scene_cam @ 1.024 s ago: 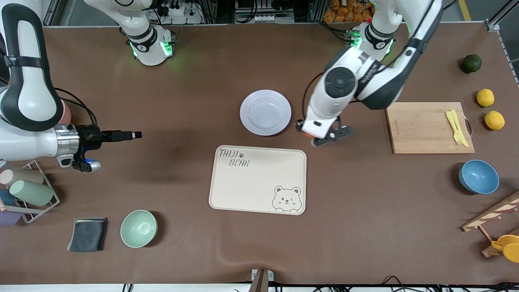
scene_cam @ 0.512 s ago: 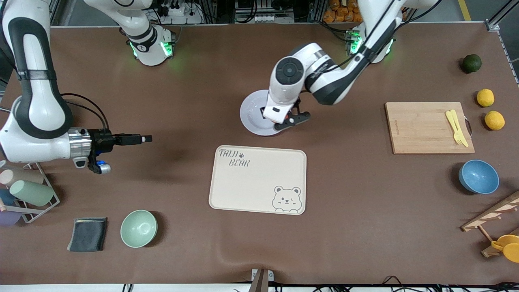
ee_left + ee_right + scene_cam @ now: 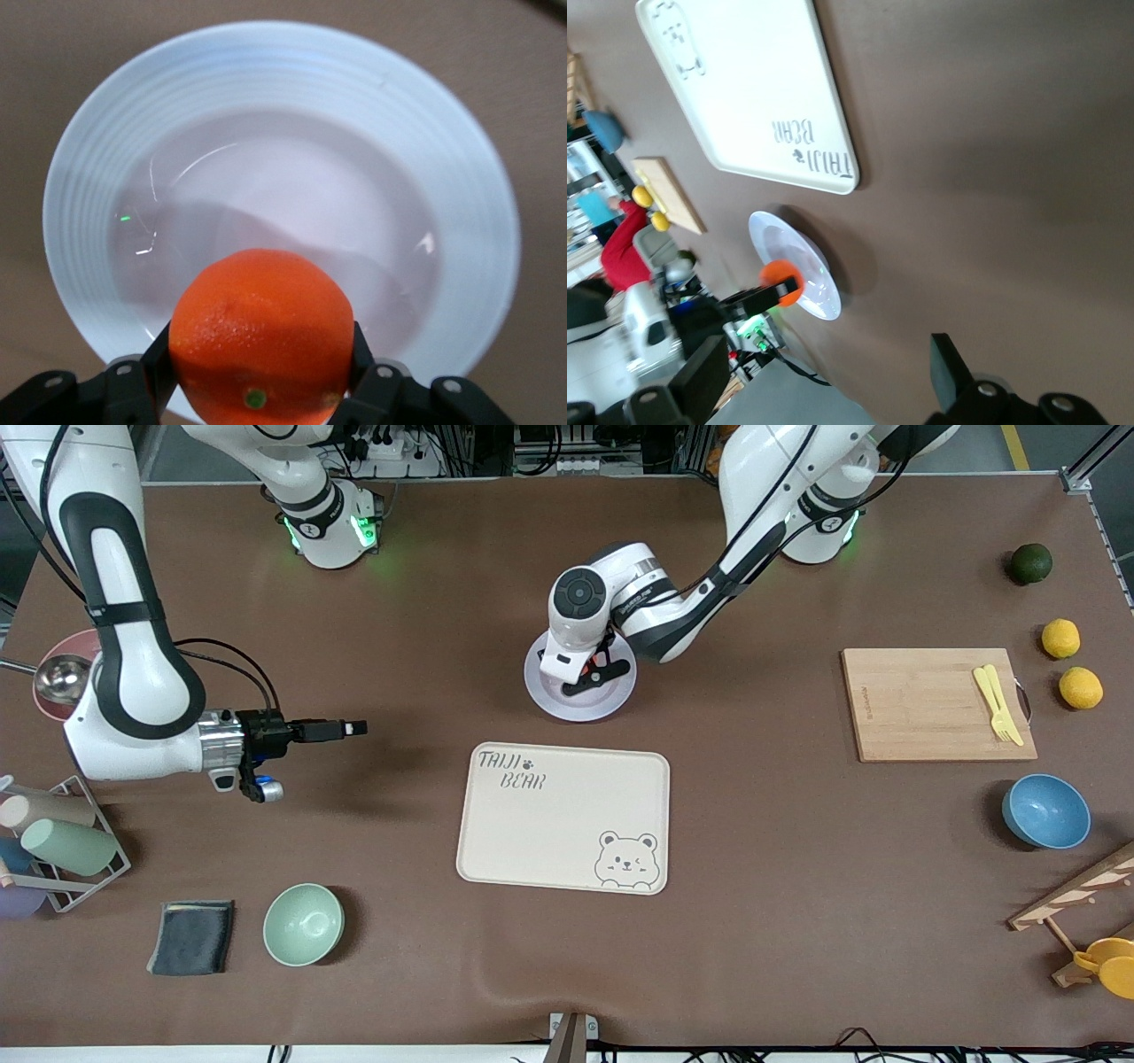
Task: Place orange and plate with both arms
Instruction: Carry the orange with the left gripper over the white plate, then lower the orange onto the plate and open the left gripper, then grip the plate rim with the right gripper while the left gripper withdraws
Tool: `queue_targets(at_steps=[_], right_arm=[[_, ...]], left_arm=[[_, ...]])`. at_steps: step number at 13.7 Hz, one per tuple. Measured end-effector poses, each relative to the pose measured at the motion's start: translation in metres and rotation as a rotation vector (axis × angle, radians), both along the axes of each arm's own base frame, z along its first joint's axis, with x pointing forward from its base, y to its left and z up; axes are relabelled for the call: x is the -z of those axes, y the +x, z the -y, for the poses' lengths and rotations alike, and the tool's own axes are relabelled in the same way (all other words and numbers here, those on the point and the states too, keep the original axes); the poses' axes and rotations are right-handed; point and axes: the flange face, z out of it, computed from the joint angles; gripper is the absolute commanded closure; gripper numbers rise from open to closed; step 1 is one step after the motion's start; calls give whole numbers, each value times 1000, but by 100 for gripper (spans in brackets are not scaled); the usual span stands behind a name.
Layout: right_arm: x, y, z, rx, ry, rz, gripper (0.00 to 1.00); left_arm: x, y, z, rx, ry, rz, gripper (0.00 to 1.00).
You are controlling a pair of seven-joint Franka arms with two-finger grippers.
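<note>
the left hand (image 3: 586, 677), clamped on the orange (image 3: 261, 335), has swung over the plate (image 3: 542, 691), ready to release; the right hand (image 3: 341, 730) moves open over the table (image 3: 797, 868) toward the plate.

front: table (image 3: 797, 957) seen from high across, bases at top | left wrist: plate (image 3: 443, 159) seen close, straight down | right wrist: plate (image 3: 824, 297) seen obliquely from afar | shared: plate

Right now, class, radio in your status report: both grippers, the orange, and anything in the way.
Left gripper shut on orange, over plate. Right gripper open, moving above bare table at the right arm's end. Nothing in the plate.
</note>
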Motion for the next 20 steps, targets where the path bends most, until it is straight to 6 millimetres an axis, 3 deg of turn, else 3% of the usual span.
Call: queue_targets(at_steps=[2,3,4,5,8,10,12,15,18,20], right_arm=[[15,-3,-4,-14,41,11,0],[21,-5,-8,-22,51,9,0],[23,-5,-13,-30,58,10,0],[24,-6,-17,-37,65,15,0],[32,-12,-27,-40,117,46,0],[45,-18,-35,-43,135,69,0],[60,-24,-44,-52,152,80,0],[78,-30,-56,-71,192,94,0],[100,-44,-81,-43,259,134,2],[114,-61,-108,-30,285,147,5]], left_arm=[[18,-9,-7,5,12,8,76],[18,-10,-8,3,6,12,57],[17,-10,-8,1,2,16,9],[18,-9,-8,-3,-2,19,0],[16,2,-11,-20,-14,38,0],[0,15,-12,-43,-25,65,0],[-34,28,-19,-71,-7,105,0],[-100,49,-38,-105,26,185,0],[-159,88,-81,-131,30,272,0],[-192,124,-120,-106,22,321,0]])
